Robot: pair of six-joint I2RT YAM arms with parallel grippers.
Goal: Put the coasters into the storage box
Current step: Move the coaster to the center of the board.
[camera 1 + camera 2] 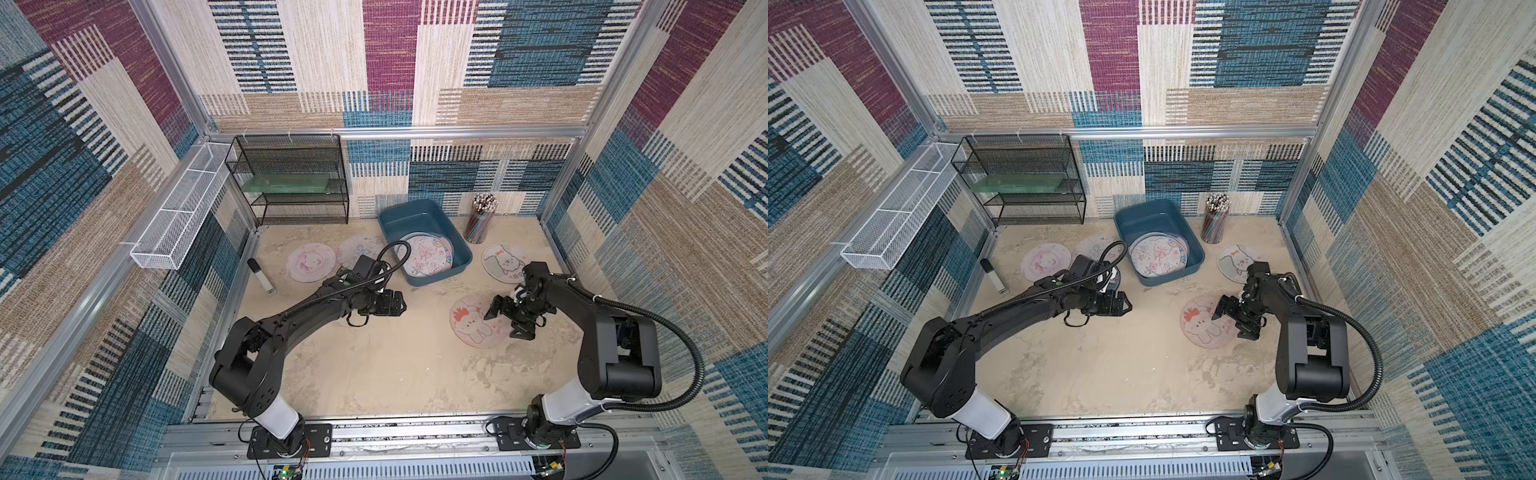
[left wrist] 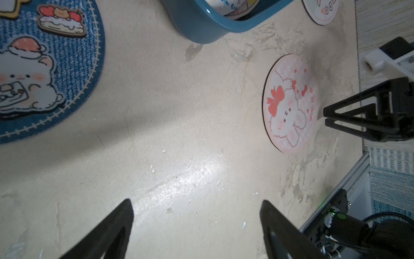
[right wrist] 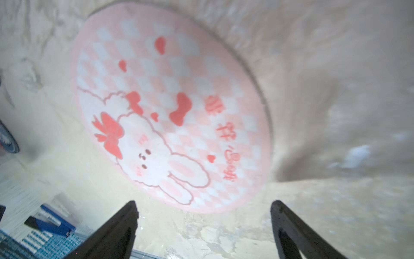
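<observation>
The teal storage box (image 1: 388, 226) stands at the back middle, holding a stack of coasters (image 1: 424, 257) with a butterfly print on top. A pink bunny coaster (image 1: 473, 322) (image 3: 170, 107) lies flat at the right. My right gripper (image 1: 500, 325) (image 3: 203, 204) hangs open over its near right edge, with nothing between the fingers. Other coasters lie flat: a white llama one (image 1: 505, 262), a pink one (image 1: 309, 262) and a pale butterfly one (image 1: 359, 249). A dark blue coaster (image 2: 44, 67) lies under my left arm. My left gripper (image 1: 401, 305) (image 2: 197, 201) is open and empty above bare table in front of the box.
A black wire rack (image 1: 291, 178) stands at the back left, and a white mesh tray (image 1: 178, 208) hangs on the left wall. A cup of pencils (image 1: 482, 220) is right of the box. A small black-and-white stick (image 1: 262, 276) lies at the left edge.
</observation>
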